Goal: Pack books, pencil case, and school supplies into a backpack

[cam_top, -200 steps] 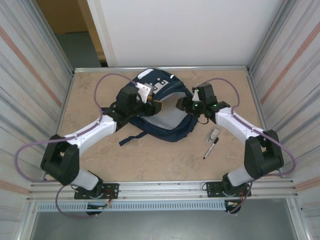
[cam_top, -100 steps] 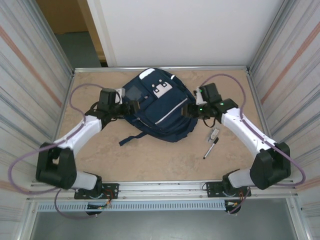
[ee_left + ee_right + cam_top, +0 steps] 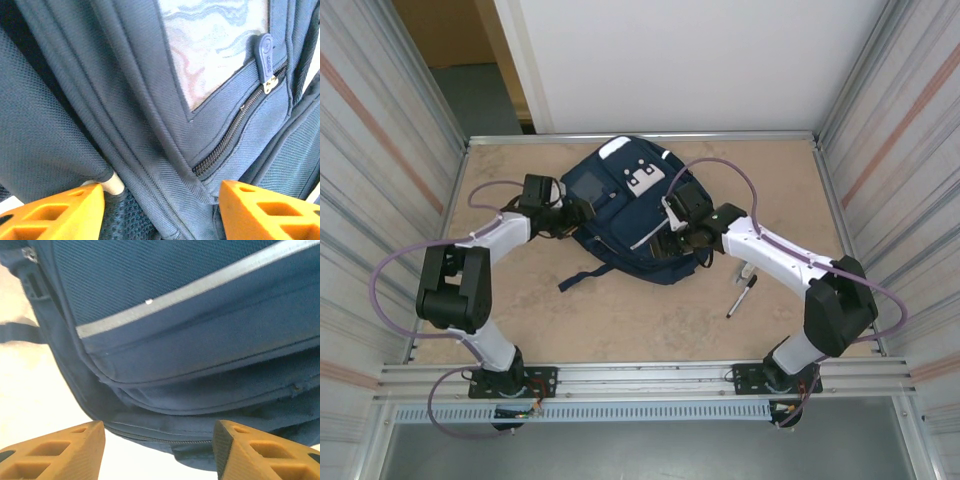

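beige tabletop (image 3: pixel 620 320) carries the navy backpack (image 3: pixel 620 215), which lies just ahead of both grippers, each spread and empty: the left gripper (image 3: pixel 160 195) faces a zip pocket, the right gripper (image 3: pixel 160 432) the lower seam. the marker (image 3: pixel 741 296) lies behind the right wrist. each should find the main zip before closing.

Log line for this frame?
large navy-blue fabric backpack: lying flat | left gripper: open, left side | right gripper: open, lower right
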Robot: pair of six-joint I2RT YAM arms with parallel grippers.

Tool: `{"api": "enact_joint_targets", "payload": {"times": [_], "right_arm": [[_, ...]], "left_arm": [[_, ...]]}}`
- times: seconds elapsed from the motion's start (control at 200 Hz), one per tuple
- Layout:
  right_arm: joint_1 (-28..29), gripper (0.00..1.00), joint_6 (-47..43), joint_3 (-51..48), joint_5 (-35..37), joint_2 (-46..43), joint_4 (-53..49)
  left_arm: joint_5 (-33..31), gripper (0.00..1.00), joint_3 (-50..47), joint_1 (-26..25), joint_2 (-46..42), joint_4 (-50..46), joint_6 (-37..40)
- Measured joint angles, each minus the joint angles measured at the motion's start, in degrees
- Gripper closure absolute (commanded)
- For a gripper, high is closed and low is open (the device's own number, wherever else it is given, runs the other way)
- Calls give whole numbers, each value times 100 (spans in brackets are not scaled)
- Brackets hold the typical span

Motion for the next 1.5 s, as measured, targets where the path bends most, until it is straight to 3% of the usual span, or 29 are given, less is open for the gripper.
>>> {"api": "enact_joint_targets", "payload": {"times": [0.13,0.22,0.416,0.621,0.922,0.992,1.087,1.223,1.338,1.398,1.498], "right_arm": [[-72,42,31,-166,39,114,195],[-151,42,136,-221,50,317,398],[-343,42,269,-361,-59,798,817],[-850,42,155,28,-575,1486,1204],[-1491,43,-48,857,-949,2041,1711],[-1471,42,-76,855,-857,1908,1705],[-1392,42,-107,780,-732,1578,1709],[-1099,42,-188,463,-481,861,1714],[-715,41,-214,160,-197,409,1694],[-533,41,-232,39,-79,289,1652],[-337,41,-251,-39,70,251,1515]], "left_arm": [[-210,54,39,-70,149,-63,-17],[-317,72,48,-98,297,-66,-66],[-623,77,-17,-278,181,-109,-120],[-638,82,-901,-636,-378,-120,-358],[-625,73,-1797,-1996,-1169,-116,-1193],[-577,65,-1792,-2081,-1449,-76,-1285],[-599,58,-1665,-1904,-1799,-205,-1316],[-732,55,-1202,-1113,-1982,-343,-1226],[-859,52,-623,-555,-1620,-361,-990],[-892,44,-350,-468,-1333,-354,-861],[-874,41,-26,-411,-785,-249,-778]]}}
